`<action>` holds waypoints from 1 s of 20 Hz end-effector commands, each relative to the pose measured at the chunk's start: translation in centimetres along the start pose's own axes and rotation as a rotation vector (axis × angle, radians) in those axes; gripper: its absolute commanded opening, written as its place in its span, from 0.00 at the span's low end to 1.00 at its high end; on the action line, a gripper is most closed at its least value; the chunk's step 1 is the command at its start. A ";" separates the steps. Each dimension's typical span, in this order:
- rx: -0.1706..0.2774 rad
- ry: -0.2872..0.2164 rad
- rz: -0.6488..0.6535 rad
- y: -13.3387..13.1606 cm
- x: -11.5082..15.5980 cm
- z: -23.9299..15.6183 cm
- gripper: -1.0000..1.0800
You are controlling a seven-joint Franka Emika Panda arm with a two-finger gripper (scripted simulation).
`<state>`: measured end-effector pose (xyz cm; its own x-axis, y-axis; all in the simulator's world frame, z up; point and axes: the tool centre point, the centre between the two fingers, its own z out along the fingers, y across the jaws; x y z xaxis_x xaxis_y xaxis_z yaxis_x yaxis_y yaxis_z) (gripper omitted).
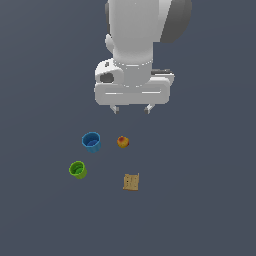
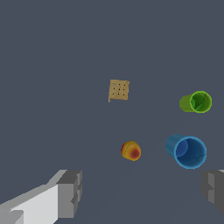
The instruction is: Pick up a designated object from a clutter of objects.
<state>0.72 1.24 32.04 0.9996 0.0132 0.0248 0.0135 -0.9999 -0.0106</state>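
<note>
The designated object, a small bright green hollow cup point(image 1: 78, 170) point(image 2: 196, 102), stands upright on the grey floor toward the exterior view's left. Around it lies the clutter: a blue cup point(image 1: 91, 142) point(image 2: 187, 151) of like shape, a red-yellow apple-like ball point(image 1: 123, 142) point(image 2: 131, 151), and a tan flat square box point(image 1: 131, 182) point(image 2: 119, 90). My gripper point(image 1: 132, 108) point(image 2: 142, 192) hangs above and behind these things, open, with nothing between its fingers point(image 2: 70, 192). It is well clear of the green cup.
The floor is a plain dark grey surface point(image 1: 200, 200). The white arm body point(image 1: 135, 45) fills the upper middle of the exterior view.
</note>
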 end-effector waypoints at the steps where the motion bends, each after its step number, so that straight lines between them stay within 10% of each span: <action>1: 0.000 0.000 -0.016 0.3 0.3 0.3 0.96; 20: 0.003 -0.006 -0.311 6.6 4.5 5.9 0.96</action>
<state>5.04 -4.57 26.74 0.9565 0.2909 0.0219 0.2911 -0.9567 -0.0072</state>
